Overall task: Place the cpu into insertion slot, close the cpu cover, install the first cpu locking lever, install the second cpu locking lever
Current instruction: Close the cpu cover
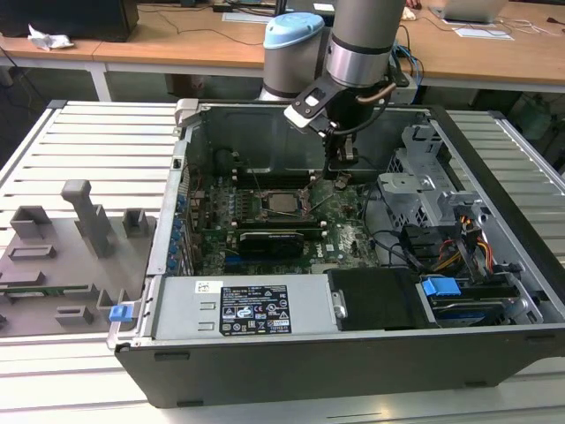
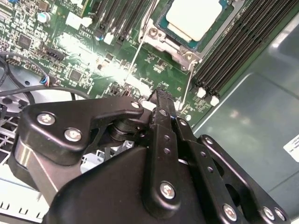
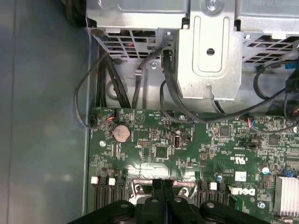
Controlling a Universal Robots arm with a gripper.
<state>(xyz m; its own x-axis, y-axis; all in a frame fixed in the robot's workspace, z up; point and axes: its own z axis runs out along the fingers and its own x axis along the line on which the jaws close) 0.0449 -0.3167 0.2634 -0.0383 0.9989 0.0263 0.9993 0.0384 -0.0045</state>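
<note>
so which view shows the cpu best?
Second wrist view: the cpu is close, its silver top clear, though cropped at the picture's edge. The exterior view shows the cpu small, mid-board. The first wrist view faces the drive cage.

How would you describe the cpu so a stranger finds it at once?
Look inside the open computer case, at the green board on its floor. Near the board's middle, beside the long black slots, lies the cpu: a small flat square whose silver top stands out from the dark parts around it.

Exterior view: the gripper (image 1: 340, 175), at the cpu's (image 1: 284, 201) two o'clock, hides the motherboard (image 1: 349, 234) patch behind it, possibly a locking lever's end too.
</note>
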